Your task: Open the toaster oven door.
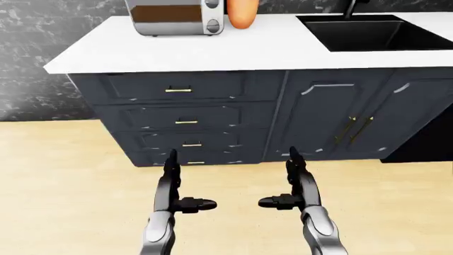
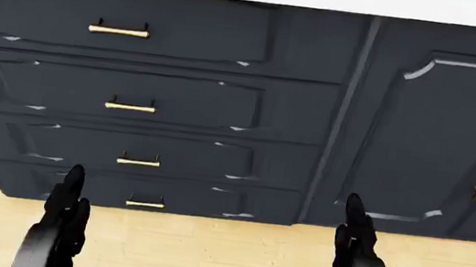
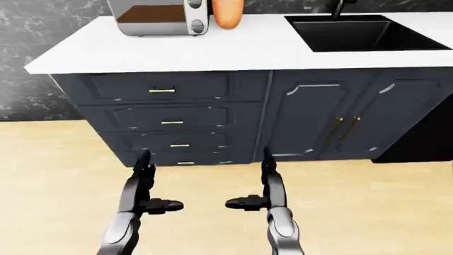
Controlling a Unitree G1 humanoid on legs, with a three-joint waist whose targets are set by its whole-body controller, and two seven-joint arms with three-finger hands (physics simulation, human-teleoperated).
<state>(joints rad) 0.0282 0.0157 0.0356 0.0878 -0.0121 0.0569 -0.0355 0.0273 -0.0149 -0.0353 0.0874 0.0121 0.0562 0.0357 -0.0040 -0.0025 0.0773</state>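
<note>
While far above both hands' open fingers [image 1: 172, 162], toaster oven [image 1: 177, 17] untouched.

Navy cabinets [image 1: 233, 114], white counter [image 1: 233, 50], wood floor [image 1: 63, 180].

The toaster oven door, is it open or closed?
Closed, it seems. The toaster oven door's glass stands flat against its face in the left-eye view, with nothing folded down onto the white counter. Its top is cut off.
</note>
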